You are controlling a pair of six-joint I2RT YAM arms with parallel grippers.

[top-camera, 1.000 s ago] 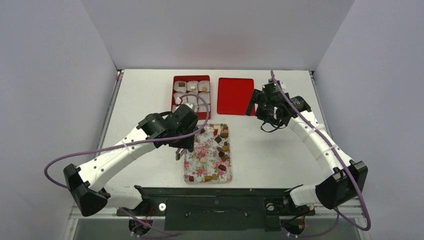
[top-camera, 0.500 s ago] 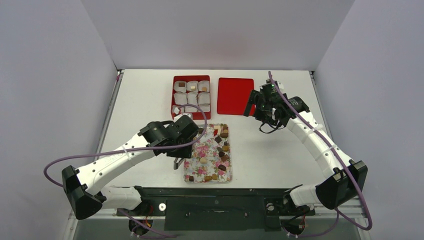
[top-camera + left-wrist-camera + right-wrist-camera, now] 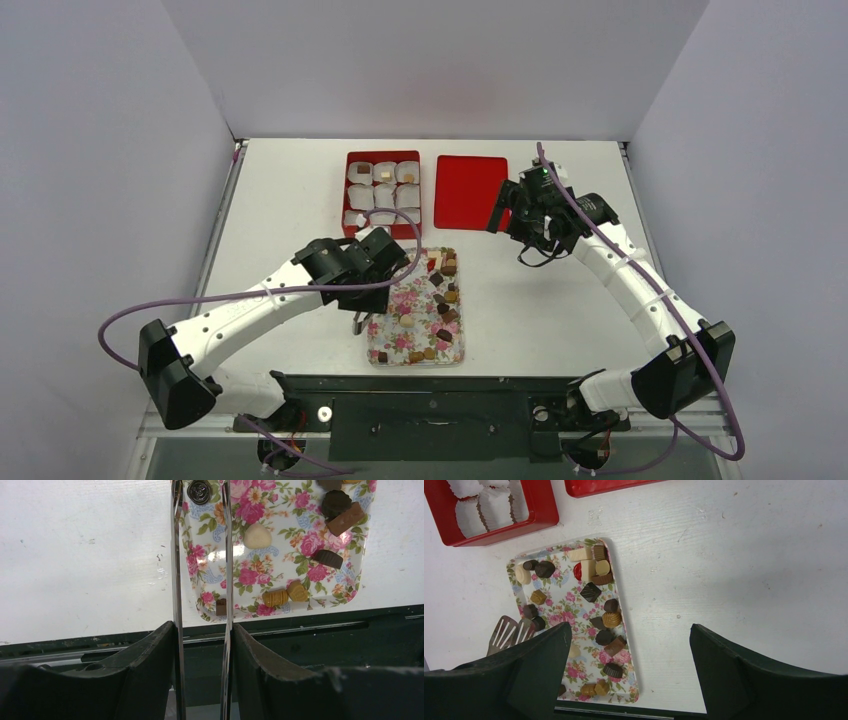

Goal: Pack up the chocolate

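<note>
Nearest me, the floral tray (image 3: 280, 565) sits at the middle of the near edge of the desk (image 3: 560, 300). Its long axis runs near to far, and the chocolate (image 3: 590, 591) is scattered over it. My left hand (image 3: 201, 630) is clenched on metal tongs (image 3: 174, 555) over the tray's left edge, blades pointing away from me along that axis. One dark round piece (image 3: 199, 490) shows on the tray below, between the blades; it isn't pinched. The left arm reaches in from the near left corner, wrist bent down. Past the tray's far end is the red box (image 3: 346, 190) of paper cups (image 3: 383, 195), where I judge the piece must go. My right hand (image 3: 629, 630) hangs released and empty by the red lid (image 3: 471, 190).
</note>
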